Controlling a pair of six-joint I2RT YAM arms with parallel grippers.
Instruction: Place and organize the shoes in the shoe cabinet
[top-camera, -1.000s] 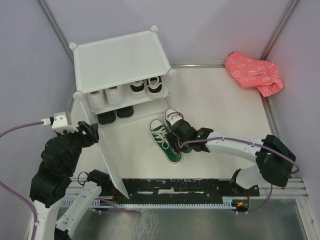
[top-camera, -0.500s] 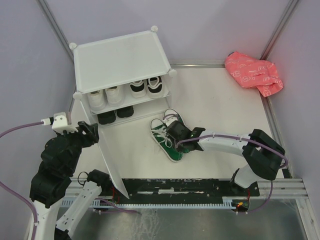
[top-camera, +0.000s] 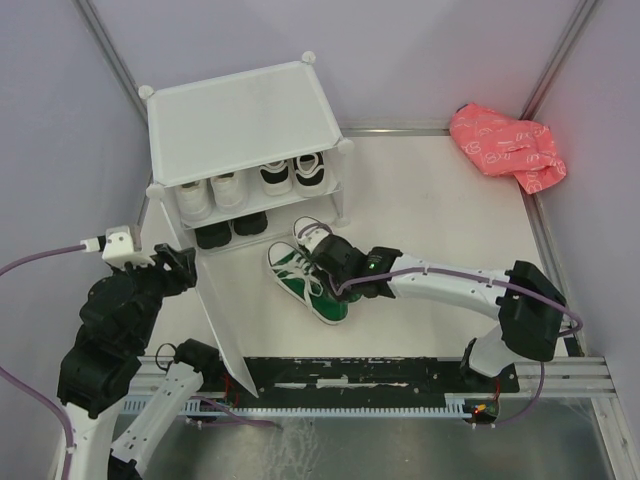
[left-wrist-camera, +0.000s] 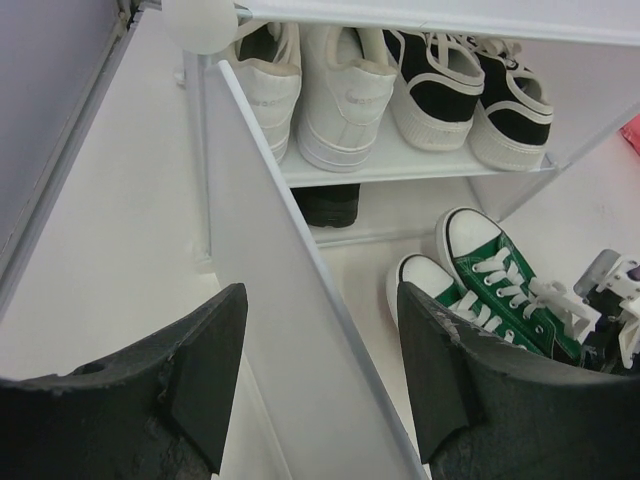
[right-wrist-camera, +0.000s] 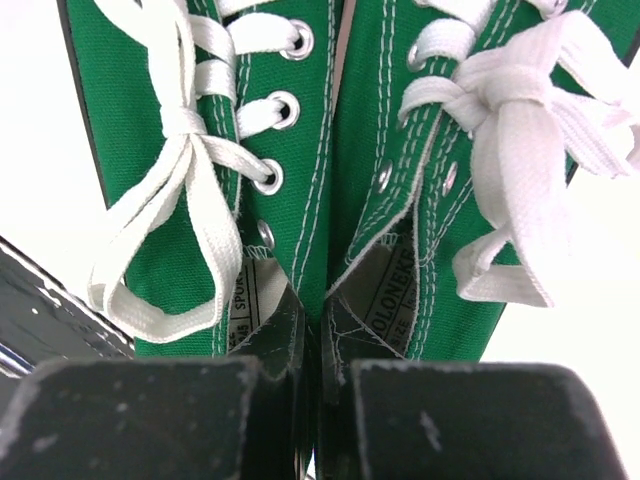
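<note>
The white shoe cabinet (top-camera: 240, 115) stands at the back left with its door (top-camera: 222, 320) swung open towards me. White sneakers (top-camera: 212, 195) and black sneakers with white soles (top-camera: 293, 175) sit on its upper shelf, plain black shoes (top-camera: 230, 230) below. The pair of green sneakers (top-camera: 305, 280) hangs from my right gripper just over the table in front of the opening. My right gripper (right-wrist-camera: 325, 330) is shut on the two inner walls of the green sneakers (right-wrist-camera: 200, 130), pinching them together. My left gripper (left-wrist-camera: 320, 380) stands open astride the door (left-wrist-camera: 290, 330).
A crumpled pink bag (top-camera: 508, 148) lies at the back right corner. Grey walls and metal rails enclose the table. A black slotted rail (top-camera: 380, 385) runs along the near edge between the arm bases.
The right gripper has shut on the green sneakers and drawn the pair left, closer to the cabinet opening. The left arm has not moved.
</note>
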